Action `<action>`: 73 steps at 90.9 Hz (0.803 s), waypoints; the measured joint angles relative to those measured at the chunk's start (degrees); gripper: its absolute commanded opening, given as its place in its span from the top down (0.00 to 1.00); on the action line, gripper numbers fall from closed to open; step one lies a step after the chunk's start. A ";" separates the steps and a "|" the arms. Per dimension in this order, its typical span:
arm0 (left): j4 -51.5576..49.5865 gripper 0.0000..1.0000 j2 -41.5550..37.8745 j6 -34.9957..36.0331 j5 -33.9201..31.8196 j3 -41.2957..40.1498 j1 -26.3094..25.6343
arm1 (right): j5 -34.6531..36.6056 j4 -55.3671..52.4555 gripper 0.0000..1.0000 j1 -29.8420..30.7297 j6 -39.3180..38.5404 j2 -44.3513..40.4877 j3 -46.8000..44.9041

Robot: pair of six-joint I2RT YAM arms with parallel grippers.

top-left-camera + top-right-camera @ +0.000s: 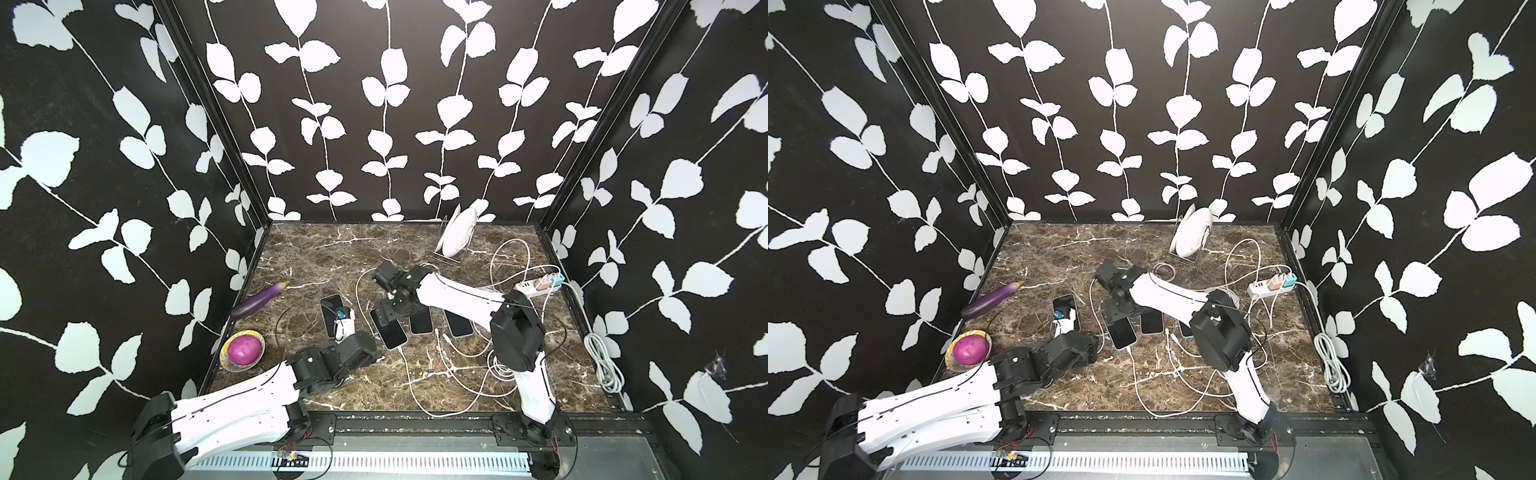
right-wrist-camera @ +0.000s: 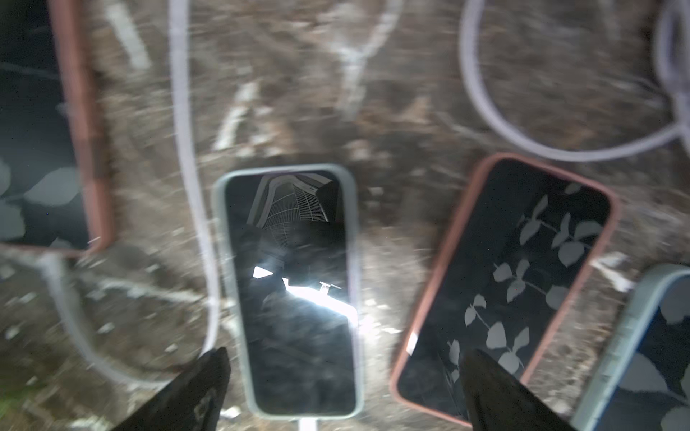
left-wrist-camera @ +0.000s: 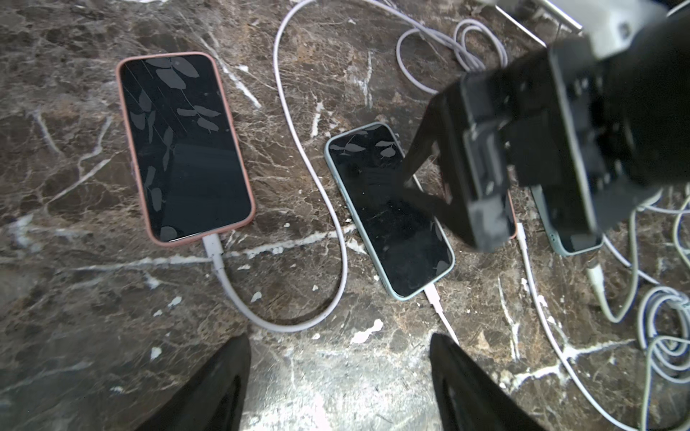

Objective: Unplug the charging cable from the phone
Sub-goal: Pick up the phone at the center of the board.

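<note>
Four phones lie face up in a row on the brown marbled surface (image 1: 316,249), seen in both top views. The pink-cased phone (image 3: 185,147) at upper left of the left wrist view has a white charging cable (image 3: 220,266) plugged into its lower end; the cable loops away and back up the frame. Just right of it, the pale green-cased phone (image 3: 388,211) also carries a plugged white cable (image 3: 435,300). The right tool (image 2: 343,388) hangs over this green phone (image 2: 295,291) with its two black fingers (image 2: 194,392) spread wide, one either side of the phone's lower end, gripping nothing; the right wrist view is motion-blurred. The left tool (image 3: 338,377) hovers near the pink-cased phone, fingers apart and empty. At the left edge of a top view lie a purple eggplant (image 1: 259,300) and a patterned bowl (image 1: 232,361) holding a magenta onion (image 1: 245,351). At right, a white power strip (image 1: 536,284) feeds tangled cables; a white plate (image 1: 457,232) stands in a wire rack (image 1: 446,261) at the back.
</note>
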 measured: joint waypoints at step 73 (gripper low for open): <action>-3.69 0.21 -2.38 -1.01 -1.31 -0.46 0.26 | -0.72 0.46 0.06 1.18 -2.95 7.48 2.16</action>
